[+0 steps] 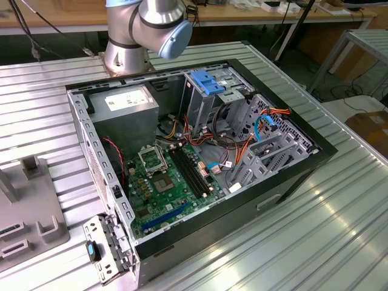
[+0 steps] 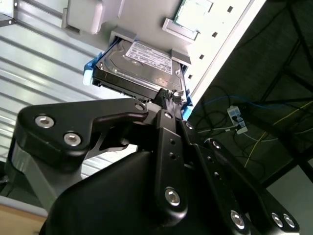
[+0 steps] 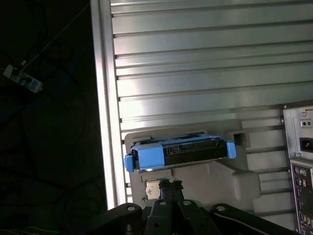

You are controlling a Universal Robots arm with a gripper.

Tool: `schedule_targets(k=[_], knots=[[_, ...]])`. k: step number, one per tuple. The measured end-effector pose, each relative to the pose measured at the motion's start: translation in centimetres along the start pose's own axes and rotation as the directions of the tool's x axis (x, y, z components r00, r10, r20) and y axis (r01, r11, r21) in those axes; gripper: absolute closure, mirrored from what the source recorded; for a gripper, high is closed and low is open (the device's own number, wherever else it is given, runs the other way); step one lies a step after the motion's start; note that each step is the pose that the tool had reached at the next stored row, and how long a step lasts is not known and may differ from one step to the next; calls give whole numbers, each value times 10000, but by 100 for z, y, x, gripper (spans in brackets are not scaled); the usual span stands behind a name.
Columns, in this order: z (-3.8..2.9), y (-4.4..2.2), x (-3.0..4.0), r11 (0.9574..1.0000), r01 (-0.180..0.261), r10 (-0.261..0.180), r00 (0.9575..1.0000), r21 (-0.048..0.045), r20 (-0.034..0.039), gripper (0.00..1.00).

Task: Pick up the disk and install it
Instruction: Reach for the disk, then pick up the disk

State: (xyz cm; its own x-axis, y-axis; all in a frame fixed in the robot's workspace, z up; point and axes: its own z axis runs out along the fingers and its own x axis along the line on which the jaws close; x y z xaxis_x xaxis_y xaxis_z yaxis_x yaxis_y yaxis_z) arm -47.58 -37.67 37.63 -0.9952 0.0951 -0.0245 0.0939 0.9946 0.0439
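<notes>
End effector (image 3: 165,185) just beside the disk (image 3: 178,151)

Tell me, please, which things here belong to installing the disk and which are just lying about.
For the job: disk, resting in its grey holder; pincer, close to the disk; open computer case.

Lying about: power strip on the floor; brown box at the exterior view's right.
</notes>
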Motion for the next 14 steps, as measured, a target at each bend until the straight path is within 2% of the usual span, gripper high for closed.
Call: schedule_targets(k=[2,3,5,14], knots=[[11,79,21,10000,0,0,10000,1,0,89],[22,112,54,10000,1,-1,10000,9,1,89],[36,149,77,10000,1,-1,10000,26,2,89],[46,154,78,10000,2,-2,10000,49,4,89]])
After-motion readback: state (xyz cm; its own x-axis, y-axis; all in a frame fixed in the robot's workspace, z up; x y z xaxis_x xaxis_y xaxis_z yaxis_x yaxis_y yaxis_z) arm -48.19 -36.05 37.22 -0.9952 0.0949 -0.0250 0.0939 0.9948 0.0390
